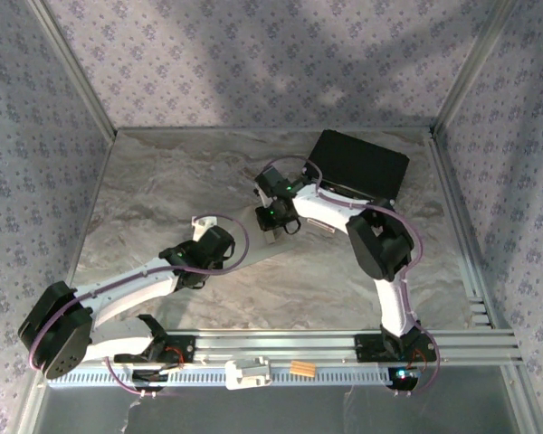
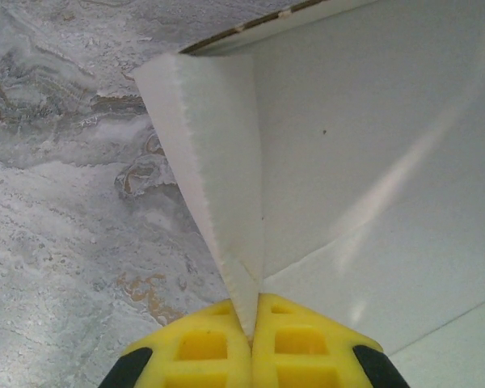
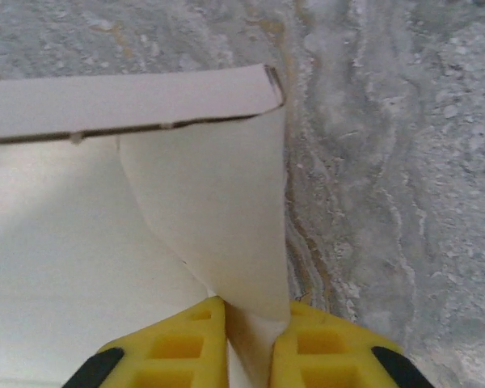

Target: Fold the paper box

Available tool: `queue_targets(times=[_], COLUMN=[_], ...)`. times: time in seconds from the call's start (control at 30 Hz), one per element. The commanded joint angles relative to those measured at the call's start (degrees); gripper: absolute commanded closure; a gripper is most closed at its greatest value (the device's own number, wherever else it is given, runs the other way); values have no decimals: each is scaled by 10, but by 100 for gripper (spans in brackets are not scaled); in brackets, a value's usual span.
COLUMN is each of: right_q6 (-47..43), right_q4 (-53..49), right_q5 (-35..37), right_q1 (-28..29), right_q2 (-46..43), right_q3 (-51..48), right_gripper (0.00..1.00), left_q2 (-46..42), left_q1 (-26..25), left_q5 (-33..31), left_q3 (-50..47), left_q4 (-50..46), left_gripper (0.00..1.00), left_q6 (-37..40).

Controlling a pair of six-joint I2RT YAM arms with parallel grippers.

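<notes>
Left wrist view shows me the left gripper (image 2: 252, 322) pinched shut on a corner flap (image 2: 218, 162) of the white thin-cardboard paper box (image 2: 372, 162) lying between the grippers; right gripper (image 3: 249, 323) straddles the opposite flap (image 3: 218, 210), grip uncertain.

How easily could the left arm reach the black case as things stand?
Probably not easily: the left gripper is shut on a flap of the paper box, and the right arm lies between it and the black case.
</notes>
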Motion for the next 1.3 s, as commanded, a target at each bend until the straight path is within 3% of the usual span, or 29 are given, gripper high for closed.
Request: queue_targets(times=[0.0,0.07,0.2,0.33,0.53,0.67,0.9,1.0,1.2,1.27], right_q6=[49,75,133,159,128,105,86,87,78,75], right_q4=[-74,-106,-213,-238,-134,-26,37,50,53,54], right_q5=[74,142,260,281,167,32,-74,-89,-100,-106], right_q1=[49,63,91,115,92,49,20,6,-9,-10], right_q2=[32,33,52,57,25,-16,-28,-30,-38,-39], right_q3=[15,24,70,78,28,-23,-50,-62,-62,-60], right_gripper=[91,100,100,100,100,76,63,65,89,92], left_q2=[-3,-4,-3,-1,4,3,0,0,3,4], left_q1=[-18,-19,-23,-27,-27,-30,-35,-34,-35,-34], left_q5=[33,34,33,32,35,35,28,28,30,30], left_q3=[41,41,43,45,45,43,42,42,42,44], left_q4=[63,63,67,74,70,68,66,64,65,65], left_gripper=[100,100,100,100,100,100,100,100,100,100], left_q6=[22,22,21,20,15,13,13,13,14,15])
